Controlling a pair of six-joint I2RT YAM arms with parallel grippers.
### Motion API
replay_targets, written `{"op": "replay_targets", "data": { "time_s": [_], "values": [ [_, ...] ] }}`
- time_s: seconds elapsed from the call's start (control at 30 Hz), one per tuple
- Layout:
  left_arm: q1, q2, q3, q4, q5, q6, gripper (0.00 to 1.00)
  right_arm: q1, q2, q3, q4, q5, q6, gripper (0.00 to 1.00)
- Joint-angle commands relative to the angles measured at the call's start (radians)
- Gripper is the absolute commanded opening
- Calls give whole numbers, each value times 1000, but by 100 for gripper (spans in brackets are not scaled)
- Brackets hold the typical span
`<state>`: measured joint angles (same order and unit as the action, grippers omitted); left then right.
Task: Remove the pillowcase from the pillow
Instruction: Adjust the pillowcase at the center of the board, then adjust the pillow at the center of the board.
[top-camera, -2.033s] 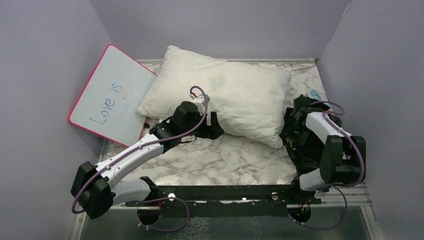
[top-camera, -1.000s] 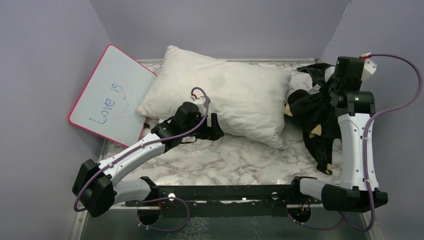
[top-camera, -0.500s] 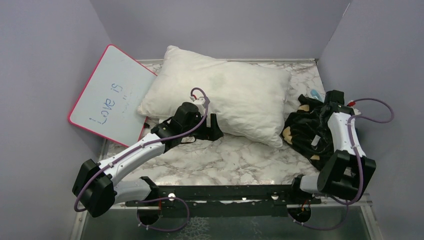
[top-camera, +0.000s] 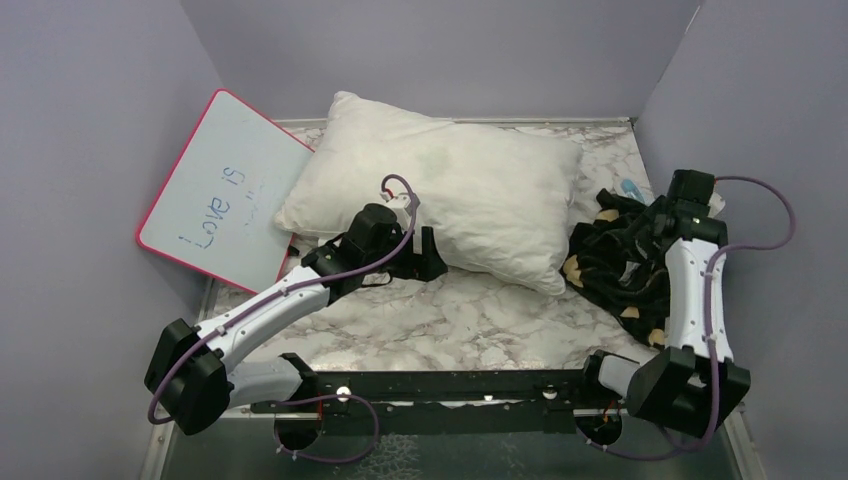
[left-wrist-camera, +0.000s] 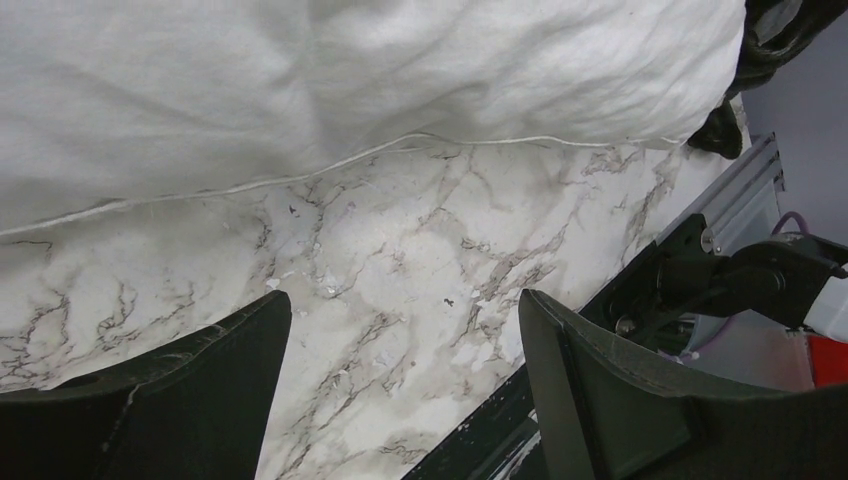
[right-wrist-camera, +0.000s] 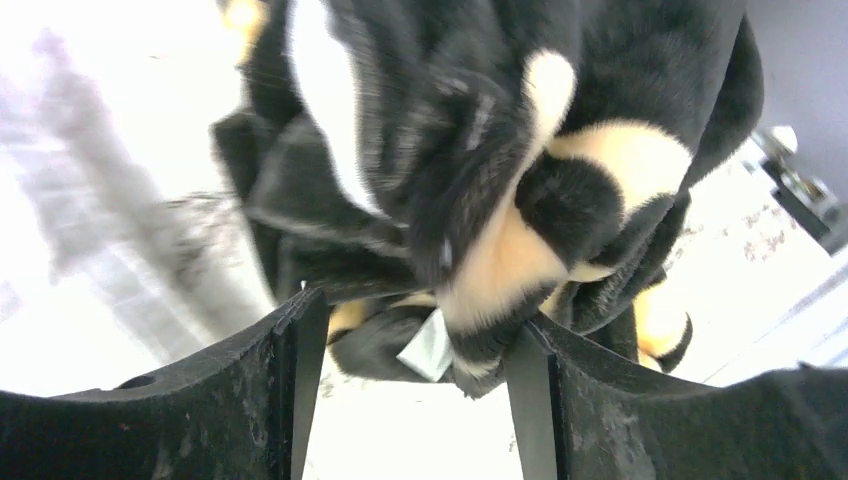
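I log pillow (top-camera: 450, 190) lying lengthwise left-right on worktop (top-camera: 450, 320); pillowcase (top-camera: 610, 265) heaped rightward; left hand (left-wrist-camera: 405, 300), right hand (right-wrist-camera: 412, 310) both released

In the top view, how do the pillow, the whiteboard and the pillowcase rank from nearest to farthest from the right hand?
1. Pillowcase: heaped directly at the right hand, on the right side.
2. Pillow: left of that, centre back.
3. Whiteboard: far left.

Plain lilac walls (top-camera: 430, 50) enclose a white marble-patterned table (top-camera: 480, 320); a pink-rimmed whiteboard (top-camera: 225, 190) leans on the left wall.
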<state>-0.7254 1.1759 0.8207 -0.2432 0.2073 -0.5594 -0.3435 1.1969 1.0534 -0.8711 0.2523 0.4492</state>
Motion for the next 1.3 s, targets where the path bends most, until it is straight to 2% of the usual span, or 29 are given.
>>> {"op": "replay_targets", "data": {
  "time_s": [0.0,0.1,0.17,0.27,0.43,0.53,0.63,0.67,0.77,0.83,0.9,0.97,1.0,1.07,1.17,1.27],
  "values": [
    [8,-35,72,-26,-63,34,87,0,-72,132,-47,-175,-82,68],
    [16,-28,134,-91,-137,85,88,0,-81,194,-63,-353,-124,70],
    [43,-9,186,-132,-165,128,91,-1,-95,184,-44,-445,-118,74],
    [135,25,277,-198,-173,196,95,1,-102,144,-14,-629,-114,75],
    [316,74,389,-256,-119,270,99,16,-100,27,55,-814,-129,81],
    [464,111,441,-292,-87,309,99,46,-76,-25,82,-928,-141,86],
    [654,154,462,-293,23,308,99,129,-42,-63,125,-913,-116,88],
    [697,173,465,-294,39,301,99,164,-28,-74,149,-896,-100,92],
    [762,226,452,-270,55,287,99,268,47,-94,216,-840,-64,93],
    [775,251,434,-258,44,271,99,301,104,-79,228,-770,-46,90],
    [778,256,400,-243,34,275,99,307,129,-72,242,-717,-41,78],
    [778,246,330,-212,38,278,99,307,133,-65,248,-666,-44,61],
    [779,244,293,-195,55,278,98,307,133,-64,253,-652,-49,57],
    [778,255,238,-156,147,282,89,307,137,-62,265,-664,-58,46],
    [779,276,176,-101,330,259,44,307,154,-59,275,-688,-69,37],
    [777,249,142,-79,389,227,13,307,171,-34,254,-644,-84,21]
  ]
}}
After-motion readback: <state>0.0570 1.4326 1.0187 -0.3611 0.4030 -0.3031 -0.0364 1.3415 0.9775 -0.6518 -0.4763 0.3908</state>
